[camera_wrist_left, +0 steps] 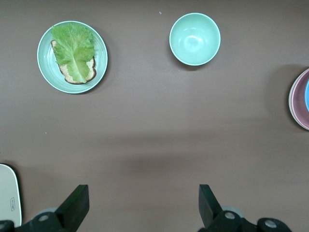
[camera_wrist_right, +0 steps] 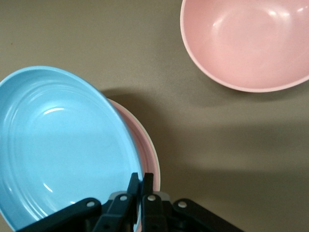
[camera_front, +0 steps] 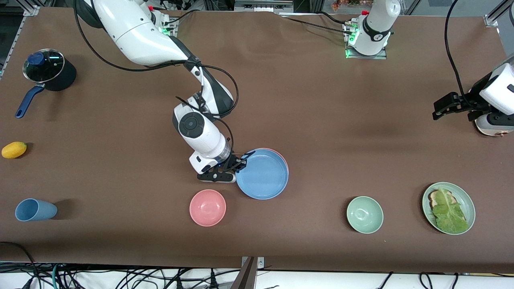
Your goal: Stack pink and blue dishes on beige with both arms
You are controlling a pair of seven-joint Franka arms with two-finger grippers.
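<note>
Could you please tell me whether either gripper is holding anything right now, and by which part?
The right gripper holds the blue plate by its rim, tilted over the pink plate. The left gripper holds nothing, jaws open.

Bare table (camera_wrist_left: 145, 145) is lying open under the left gripper's fingers (camera_wrist_left: 77, 203). The pink bowl (camera_front: 207, 207) is crowding just beside the right gripper's fingers (camera_wrist_right: 133, 186), which are pinching the blue plate (camera_front: 262, 174).

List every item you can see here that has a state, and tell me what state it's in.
Blue plate: tilted, rim pinched by the right gripper, over the pink plate.
Pink plate: flat, on a beige plate.
Left gripper: open, waiting at its end.
Pink bowl: upright, empty.
Green bowl: upright, empty.
Green plate: holds bread with lettuce.
Blue cup: on its side.
Pot: lid on.
</note>
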